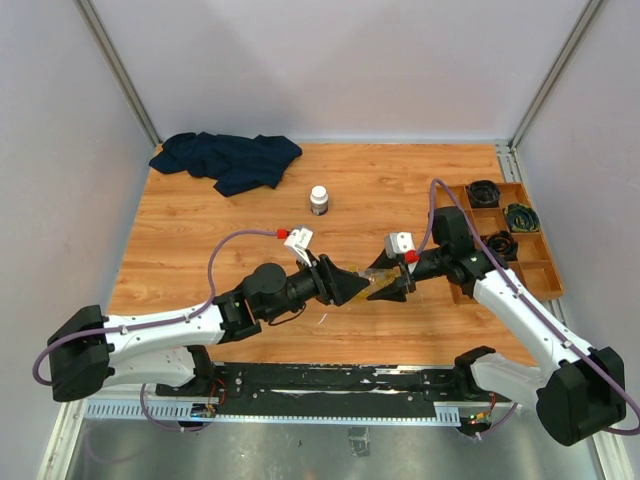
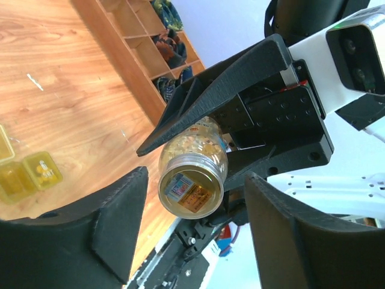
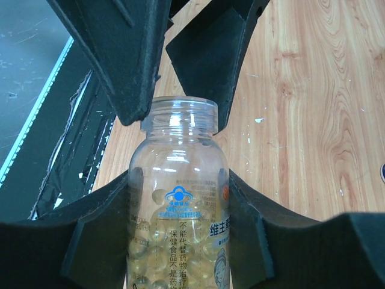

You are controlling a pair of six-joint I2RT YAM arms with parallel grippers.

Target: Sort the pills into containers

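The main risk is a spill. The pill bottle (image 3: 177, 198) is held off the table (image 1: 200, 250), lying nearly level with its mouth pointing left, and I can see no cap on it. It is well filled with yellow pills (image 3: 144, 253), so a little more tilt could send several rolling out at once. The yellow case (image 2: 41, 171) is a small target. It sits on the table below, in the lower left of the left wrist view, and I cannot pick it out from above. The amber vial stands on the table beyond the grippers. A knock on the rim from the left fingers (image 3: 129, 66) could also jolt the smooth round bottle in its grip.

The right gripper (image 3: 180, 177) is clamped on the bottle's body, one finger pressed to each side. The left gripper (image 2: 198, 174) has its jaws spread wide on either side of the bottle's mouth. The left wrist view shows gaps on both sides, and it holds nothing.
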